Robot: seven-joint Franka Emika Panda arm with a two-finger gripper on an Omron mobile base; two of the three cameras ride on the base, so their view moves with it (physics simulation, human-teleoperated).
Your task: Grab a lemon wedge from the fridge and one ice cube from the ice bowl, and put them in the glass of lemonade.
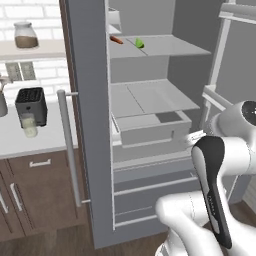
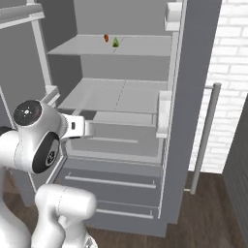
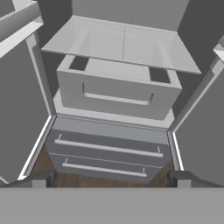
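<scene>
Where the left base view looks in, the fridge (image 1: 92,125) stands open, the lemon wedge (image 1: 139,43) about midway back on its upper shelf beside an orange-red stick (image 1: 116,39); the glass of lemonade (image 1: 29,124) sits at the counter's front edge, before the toaster (image 1: 31,105). Right base view: wedge (image 2: 116,43) on the upper shelf, arm low before the drawers. Hand view: gripper (image 3: 109,180) spread wide, empty, facing the inner drawer (image 3: 118,94).

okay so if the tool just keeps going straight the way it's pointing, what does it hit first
Probably the pale drawer under the fridge shelf, or the bottom drawers just below it; depth is hard to judge. The open tool aims well below the lemon wedge.
</scene>
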